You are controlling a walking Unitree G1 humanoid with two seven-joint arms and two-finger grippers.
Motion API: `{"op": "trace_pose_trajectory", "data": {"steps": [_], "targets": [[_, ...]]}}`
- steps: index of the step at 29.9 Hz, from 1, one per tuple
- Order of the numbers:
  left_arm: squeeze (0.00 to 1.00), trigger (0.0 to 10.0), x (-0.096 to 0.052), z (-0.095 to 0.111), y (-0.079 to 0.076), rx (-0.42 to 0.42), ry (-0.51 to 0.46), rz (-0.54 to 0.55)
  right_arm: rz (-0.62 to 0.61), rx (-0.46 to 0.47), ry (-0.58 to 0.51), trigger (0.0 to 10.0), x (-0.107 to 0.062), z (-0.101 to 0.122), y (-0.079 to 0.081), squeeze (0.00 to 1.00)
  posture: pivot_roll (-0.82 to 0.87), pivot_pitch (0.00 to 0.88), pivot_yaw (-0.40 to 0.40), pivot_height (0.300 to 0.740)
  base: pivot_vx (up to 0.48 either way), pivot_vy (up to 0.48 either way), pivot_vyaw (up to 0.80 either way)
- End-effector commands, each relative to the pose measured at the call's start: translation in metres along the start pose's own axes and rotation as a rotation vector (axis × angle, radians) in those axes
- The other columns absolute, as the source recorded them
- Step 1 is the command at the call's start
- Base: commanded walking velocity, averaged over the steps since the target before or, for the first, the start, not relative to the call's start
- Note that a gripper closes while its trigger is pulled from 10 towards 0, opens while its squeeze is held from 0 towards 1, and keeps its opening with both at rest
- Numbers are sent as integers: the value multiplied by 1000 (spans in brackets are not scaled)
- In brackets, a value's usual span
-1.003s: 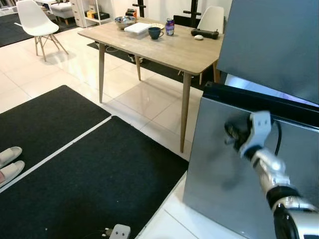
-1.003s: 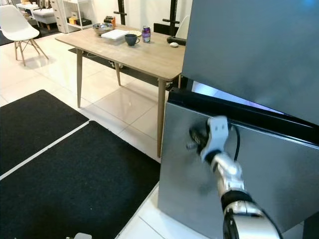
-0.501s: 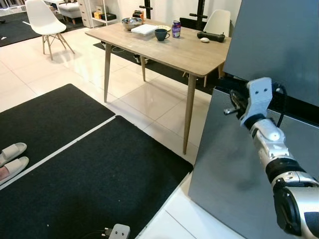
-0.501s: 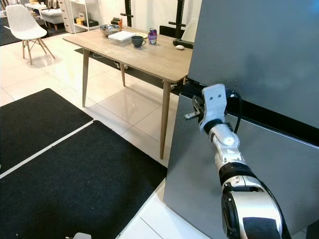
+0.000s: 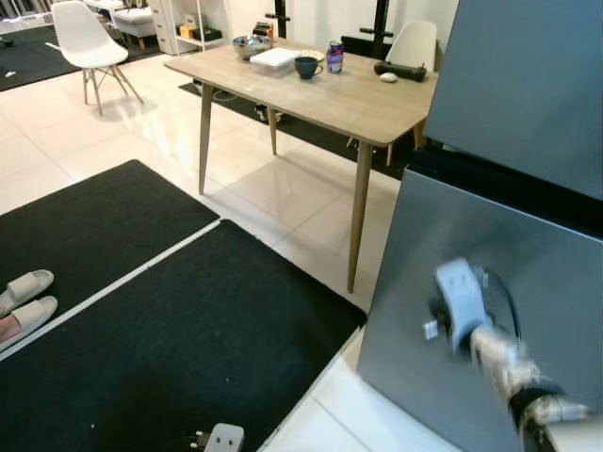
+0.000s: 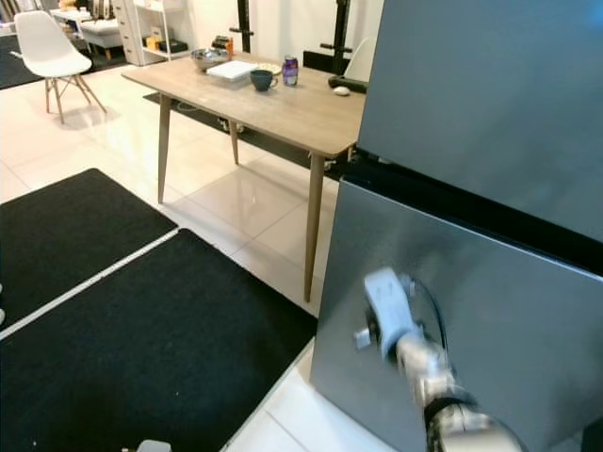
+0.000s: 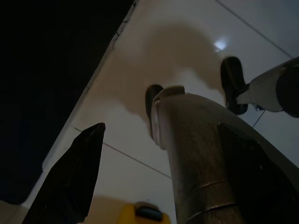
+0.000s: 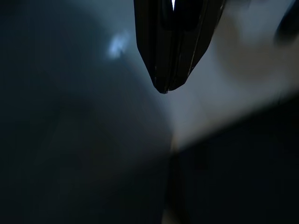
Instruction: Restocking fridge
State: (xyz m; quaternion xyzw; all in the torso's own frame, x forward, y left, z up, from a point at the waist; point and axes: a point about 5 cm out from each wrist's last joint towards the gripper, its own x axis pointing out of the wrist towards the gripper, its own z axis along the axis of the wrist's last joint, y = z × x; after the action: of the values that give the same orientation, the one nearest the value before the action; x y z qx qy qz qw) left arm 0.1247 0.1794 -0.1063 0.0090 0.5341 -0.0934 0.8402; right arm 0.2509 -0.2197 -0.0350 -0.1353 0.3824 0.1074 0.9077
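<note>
The right gripper (image 8: 169,51) has its two black fingers pressed together on nothing, and its blurred white wrist sits low before the grey brushed-metal lower fridge door (image 6: 490,320), seemingly just off the surface. That door is shut beneath the grey upper fridge door (image 6: 490,104), a dark gap between them. The left gripper (image 7: 154,154) hangs idle over pale floor tiles (image 7: 187,42), fingers spread. Beside the fridge stands a light wooden table (image 5: 330,89) carrying a dark blue mug (image 5: 305,66), a purple can (image 5: 334,56) and a white tray (image 5: 275,57). Black floor mats (image 5: 188,330) cover the near floor.
</note>
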Motion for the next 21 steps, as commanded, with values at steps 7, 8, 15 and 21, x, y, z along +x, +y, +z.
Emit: {"op": "trace_pose_trajectory", "data": {"steps": [7, 8, 15, 21], "targets": [[0, 10000, -1, -10, -3, -2, 46, -11, -54, 27, 429, 10000, -41, -126, 17, 0, -35, 0, -36, 740, 0, 0, 0], [0, 10000, -1, -10, -2, 1, 47, -11, -52, 33, 462, 10000, -48, -137, 19, 0, -36, 0, -36, 740, 0, 0, 0], [0, 10000, -2, -11, 1, 5, 54, -5, -89, 89, 499, 10000, -59, -155, 18, 0, -45, 0, -27, 740, 181, 0, 0], [0, 10000, -2, -12, 2, 14, 56, -5, -117, 97, 485, 10000, -58, -151, 13, 0, -51, 0, -21, 740, 280, 0, 0]]}}
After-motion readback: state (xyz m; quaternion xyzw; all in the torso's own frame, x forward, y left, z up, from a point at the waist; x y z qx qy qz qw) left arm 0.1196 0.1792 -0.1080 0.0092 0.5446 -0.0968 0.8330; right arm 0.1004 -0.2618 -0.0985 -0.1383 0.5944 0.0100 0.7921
